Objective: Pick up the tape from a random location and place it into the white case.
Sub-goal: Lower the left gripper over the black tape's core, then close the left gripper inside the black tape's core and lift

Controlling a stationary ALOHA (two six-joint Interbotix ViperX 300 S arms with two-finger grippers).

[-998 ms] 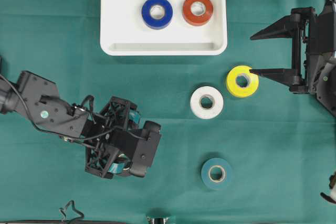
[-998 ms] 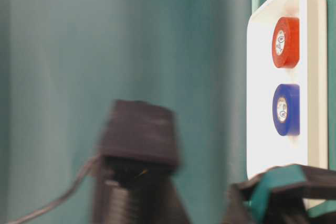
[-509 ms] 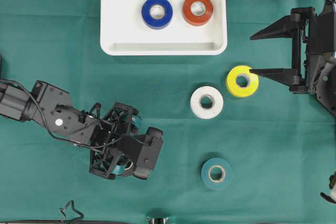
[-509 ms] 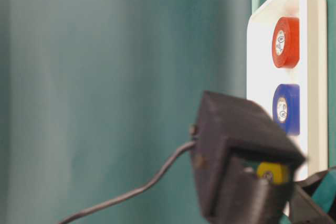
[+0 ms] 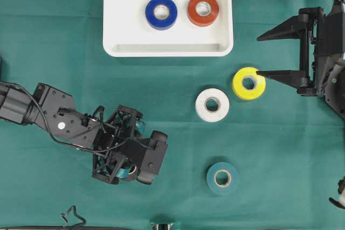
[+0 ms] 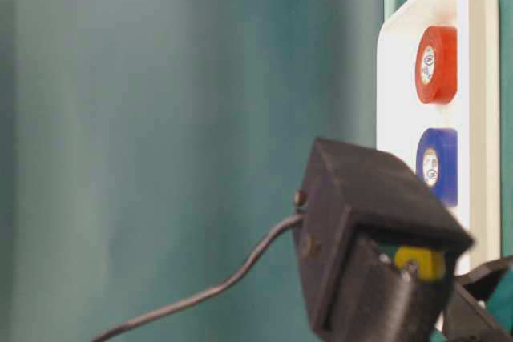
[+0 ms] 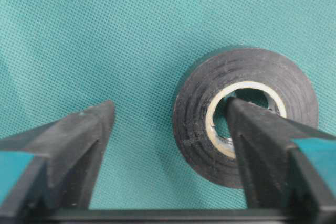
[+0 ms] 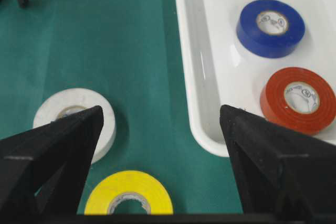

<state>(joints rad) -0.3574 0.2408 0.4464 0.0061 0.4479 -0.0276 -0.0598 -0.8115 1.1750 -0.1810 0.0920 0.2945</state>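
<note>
The left gripper [image 7: 168,145] has dropped lower over the black tape roll [image 7: 245,114] since a second ago, jaws narrowing but not yet clamped: one jaw stands in the roll's core, the other well outside its rim on the green tabletop [image 7: 105,35]. If the outer jaw catches the cloth, the roll may skid. The right gripper [image 5: 280,52] hangs open beside the yellow roll [image 5: 248,83]; the white case [image 5: 167,49] lies beyond.

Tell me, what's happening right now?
Left pincer straddling black tape roll, one finger in its core. Right pincer open, idle. Shallow white plastic case unobstructed.
</note>
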